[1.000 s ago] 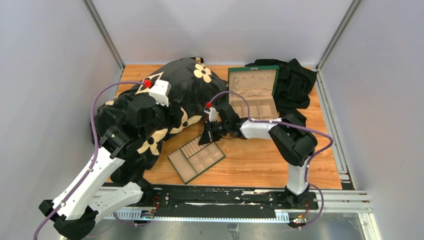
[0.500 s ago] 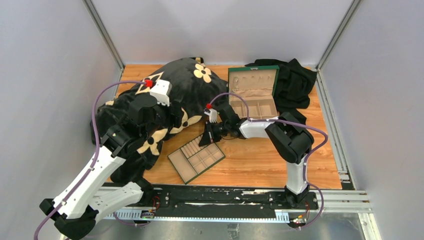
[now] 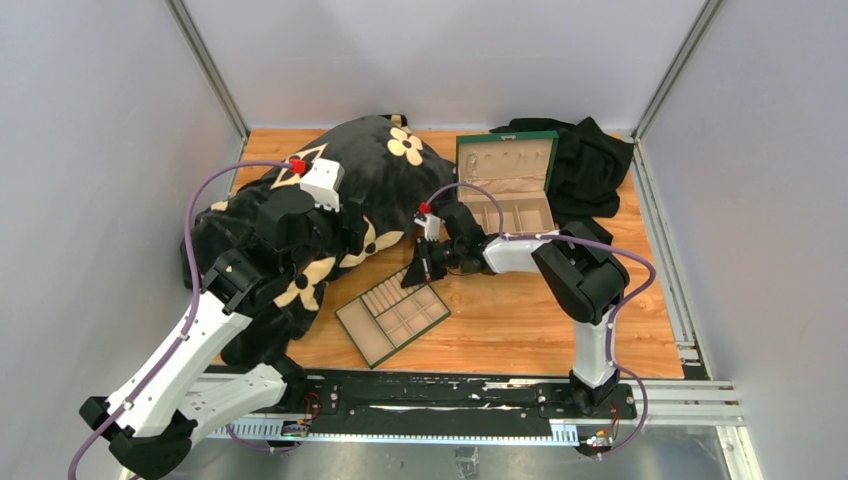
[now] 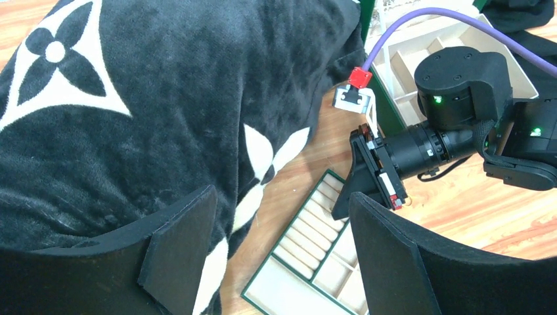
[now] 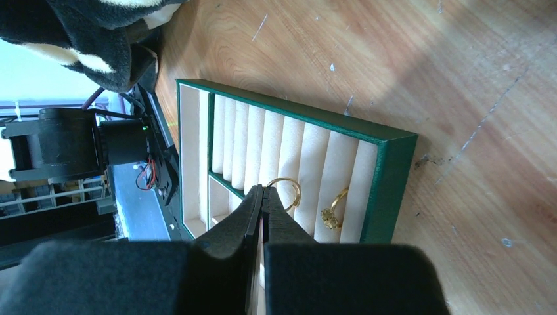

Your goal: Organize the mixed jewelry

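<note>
Right hand (image 5: 263, 190) pinched closed over green tray (image 5: 391, 190), two gold rings (image 5: 284, 191) in slots, left hand (image 4: 282, 252) open

green tray (image 5: 392, 190), beige inside; gold rings (image 5: 330, 213); black cream-flowered cloth (image 3: 360, 160)

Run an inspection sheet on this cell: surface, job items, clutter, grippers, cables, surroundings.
Surface: scuffed wooden tabletop.
Job's things: plain gold ring and ornamented gold ring seated in roll slots of the flat green tray with beige compartments; open green box with beige lining farther back; silvery pieces not seen.
Clutter: black plush blanket with beige flowers; black cloth, far right.
Grippers: left gripper open over blanket edge; right gripper shut, tip beside the plain ring.
Cables: purple cable looping along each arm.
Surroundings: grey panel walls.
</note>
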You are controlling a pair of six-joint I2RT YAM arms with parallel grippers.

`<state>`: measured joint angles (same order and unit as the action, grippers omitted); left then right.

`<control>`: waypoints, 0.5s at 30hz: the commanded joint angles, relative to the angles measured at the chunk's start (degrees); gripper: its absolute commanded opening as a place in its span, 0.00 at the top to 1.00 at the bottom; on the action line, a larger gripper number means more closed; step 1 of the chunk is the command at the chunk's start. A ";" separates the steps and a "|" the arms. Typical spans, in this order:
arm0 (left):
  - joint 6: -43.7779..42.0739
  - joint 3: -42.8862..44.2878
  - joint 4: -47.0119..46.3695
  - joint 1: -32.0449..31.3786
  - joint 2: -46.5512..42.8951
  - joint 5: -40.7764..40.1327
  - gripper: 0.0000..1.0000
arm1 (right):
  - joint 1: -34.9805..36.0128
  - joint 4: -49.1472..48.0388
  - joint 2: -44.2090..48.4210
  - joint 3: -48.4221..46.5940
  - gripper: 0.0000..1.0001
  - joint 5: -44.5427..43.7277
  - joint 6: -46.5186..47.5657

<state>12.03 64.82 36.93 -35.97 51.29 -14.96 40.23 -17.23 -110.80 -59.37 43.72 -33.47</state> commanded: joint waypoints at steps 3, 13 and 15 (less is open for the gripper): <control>0.05 0.08 -1.09 0.28 0.17 0.28 0.22 | -0.77 -0.16 -1.55 0.39 1.00 2.37 0.51; 0.45 -0.11 -1.32 0.28 0.13 0.33 0.22 | -0.86 -0.17 -2.06 -0.96 1.00 4.71 0.79; 0.53 -0.01 -1.31 0.26 0.19 0.37 0.22 | -0.85 -0.18 -2.22 -1.01 1.00 4.83 0.58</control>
<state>12.25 64.82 36.91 -35.97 51.29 -14.76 40.12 -17.50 -111.39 -59.37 46.87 -33.43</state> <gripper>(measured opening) 0.782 0.019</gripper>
